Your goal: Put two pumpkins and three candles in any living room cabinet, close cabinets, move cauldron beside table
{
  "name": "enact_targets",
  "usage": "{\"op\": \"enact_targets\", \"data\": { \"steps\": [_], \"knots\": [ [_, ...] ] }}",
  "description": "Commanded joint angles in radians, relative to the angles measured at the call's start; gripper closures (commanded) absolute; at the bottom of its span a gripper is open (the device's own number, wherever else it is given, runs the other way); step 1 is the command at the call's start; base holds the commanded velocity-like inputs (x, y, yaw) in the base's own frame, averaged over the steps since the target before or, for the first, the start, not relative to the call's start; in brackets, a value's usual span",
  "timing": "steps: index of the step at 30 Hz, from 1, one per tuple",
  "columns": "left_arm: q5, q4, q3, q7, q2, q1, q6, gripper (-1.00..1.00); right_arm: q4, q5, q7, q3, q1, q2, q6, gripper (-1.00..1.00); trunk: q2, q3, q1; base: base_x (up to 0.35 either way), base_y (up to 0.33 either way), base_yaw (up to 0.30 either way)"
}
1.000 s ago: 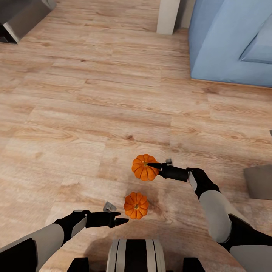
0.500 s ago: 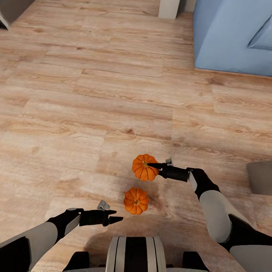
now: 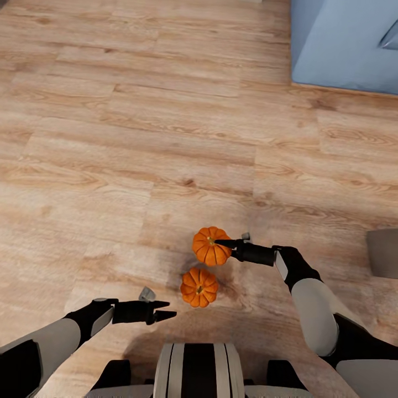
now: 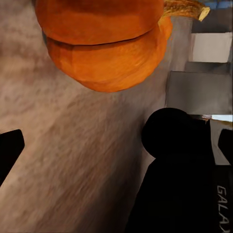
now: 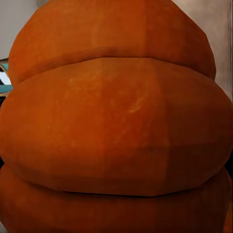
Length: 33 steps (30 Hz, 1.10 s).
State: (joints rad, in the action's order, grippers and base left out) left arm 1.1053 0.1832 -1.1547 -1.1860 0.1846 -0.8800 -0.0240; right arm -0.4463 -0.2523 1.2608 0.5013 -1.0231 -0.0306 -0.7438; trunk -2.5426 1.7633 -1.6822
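The right gripper (image 3: 219,242) has its jaws clamped on one pumpkin (image 3: 209,247) above the wooden floor (image 3: 138,138), while the second pumpkin (image 3: 199,287) sits just ahead of the nearer left gripper (image 3: 166,310), jaws apart.

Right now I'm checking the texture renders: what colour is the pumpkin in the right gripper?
Bright orange, ribbed: the pumpkin shows best in the right wrist view, held by the right gripper.
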Motion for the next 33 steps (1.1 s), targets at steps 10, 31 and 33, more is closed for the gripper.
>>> {"op": "enact_targets", "data": {
  "steps": [10, 31, 33],
  "knots": [
    [0.000, -0.002, 0.171, -0.042, 0.000, 0.001, -0.002, -1.00, 0.000, 0.002, 0.000, 0.000, 0.000, 0.000, -0.002, 1.00, -0.002, 0.035, -0.004, 0.000, 0.000, 0.000],
    [0.001, -0.008, 0.253, -0.031, -0.003, 0.001, -0.006, -1.00, -0.003, 0.002, -0.080, -0.001, 0.000, 0.002, -0.002, 1.00, -0.002, 0.034, -0.004, 0.000, 0.000, -0.003],
    [0.001, -0.009, 0.253, -0.031, -0.004, 0.001, -0.008, -1.00, -0.003, 0.004, -0.112, -0.001, 0.000, 0.001, -0.002, 1.00, -0.002, 0.033, -0.004, 0.000, 0.000, -0.163]
  ]
}}
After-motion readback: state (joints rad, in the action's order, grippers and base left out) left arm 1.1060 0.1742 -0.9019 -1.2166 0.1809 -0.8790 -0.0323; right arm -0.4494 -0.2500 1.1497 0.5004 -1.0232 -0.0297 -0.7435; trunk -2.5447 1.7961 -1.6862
